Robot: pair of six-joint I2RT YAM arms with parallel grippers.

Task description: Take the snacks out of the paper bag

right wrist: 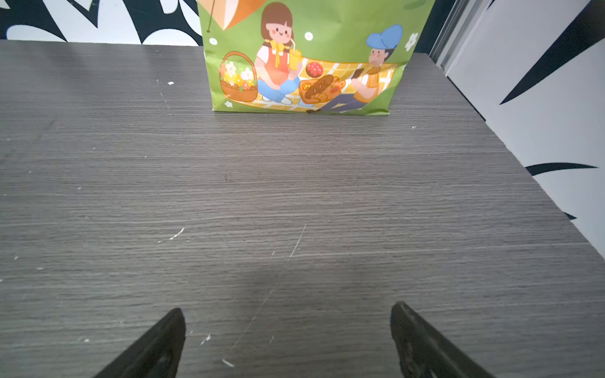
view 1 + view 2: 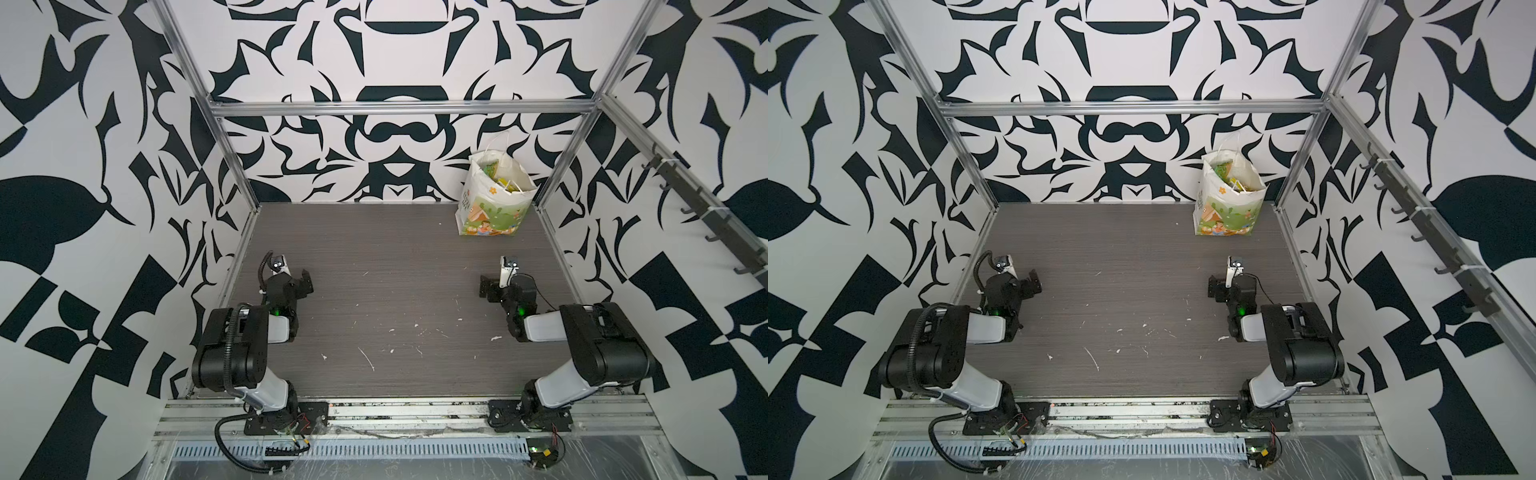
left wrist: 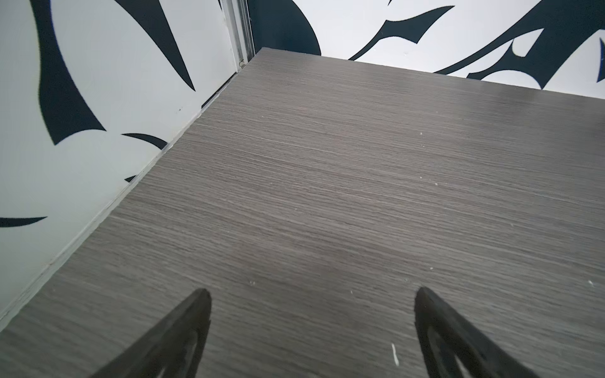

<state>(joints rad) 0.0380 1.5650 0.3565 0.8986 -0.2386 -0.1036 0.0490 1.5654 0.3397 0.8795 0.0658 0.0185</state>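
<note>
The white paper bag (image 2: 494, 208), printed with a green cartoon picnic scene, stands upright in the far right corner of the dark grey wood-grain desk (image 2: 395, 291), close to the back edge and the right edge. Its mouth gapes open. Crinkly green and yellow plastic snack packets (image 2: 500, 182) show inside it, piled loosely below the rim; how many there are cannot be told.

The left tool (image 3: 312, 294) is spread wide and empty, low over the near left part of the desk. The right tool (image 1: 288, 311) is likewise spread and empty, pointing at the bag's printed front but well apart from it.

The bag looks thin and light, so it would probably slide or tip if nudged. Steadying it by pinching the top rim with one tool seems wise. The packets are likely light, soft and slippery, and they sit at odd angles. The other tool should reach down through the mouth and take one by a flat sealed edge or corner, not by its puffed middle.
</note>
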